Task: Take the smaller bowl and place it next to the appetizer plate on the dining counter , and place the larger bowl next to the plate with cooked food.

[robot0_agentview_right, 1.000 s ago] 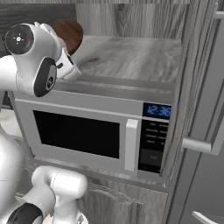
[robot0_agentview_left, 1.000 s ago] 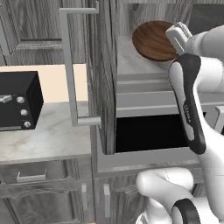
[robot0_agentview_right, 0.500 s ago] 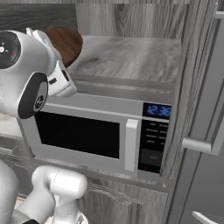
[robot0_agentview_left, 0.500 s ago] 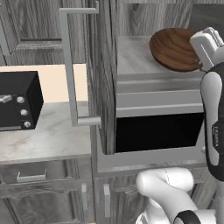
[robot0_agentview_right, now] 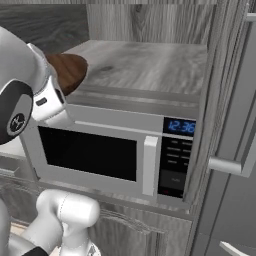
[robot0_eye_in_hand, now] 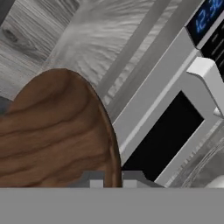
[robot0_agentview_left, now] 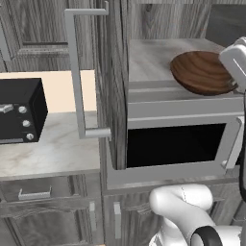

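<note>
The smaller bowl (robot0_agentview_left: 201,72), dark brown wood with clear grain, hangs tilted just above the front of the microwave's top (robot0_agentview_left: 153,57). My gripper (robot0_eye_in_hand: 113,178) is shut on its rim, and the white hand (robot0_agentview_left: 236,61) stands at the bowl's right side. From the right base view the smaller bowl (robot0_agentview_right: 69,70) peeks out behind my forearm. Close up, the smaller bowl (robot0_eye_in_hand: 52,131) covers the lower left, its rim between the fingertips. The larger bowl, both plates and the dining counter are out of view.
A steel microwave (robot0_agentview_right: 115,150) with a blue clock sits in a grey wood cabinet niche. The cabinet door (robot0_agentview_left: 108,72) stands open to the left with its long bar handle (robot0_agentview_left: 77,72). A black toaster oven (robot0_agentview_left: 19,110) rests on the marble counter (robot0_agentview_left: 48,153).
The hand has carried the brown bowl forward out of the niche, rightward and lower in the left base view, to the front edge of the microwave's top.
</note>
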